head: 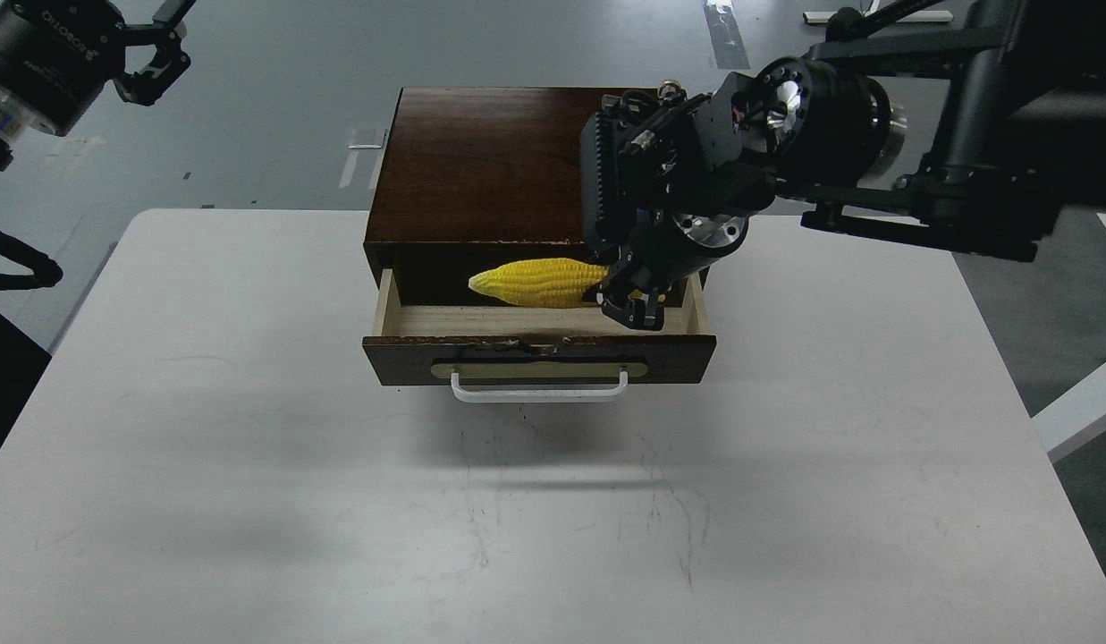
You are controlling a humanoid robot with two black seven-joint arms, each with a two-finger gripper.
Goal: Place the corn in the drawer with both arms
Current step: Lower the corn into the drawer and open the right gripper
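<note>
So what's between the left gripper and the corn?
In the head view: bare floor, then the box's dark top. The left gripper is far from the corn.

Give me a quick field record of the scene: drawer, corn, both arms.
drawer: pulled open from the dark wooden box, white bar handle facing the camera
corn: over the open drawer, pointed end to the left, thick end at the right gripper
right gripper: reaching down into the drawer opening, fingers closed around the corn's thick end
left gripper: raised at upper left, away from the box, fingers apart, holding nothing
table: white, scuffed
</note>
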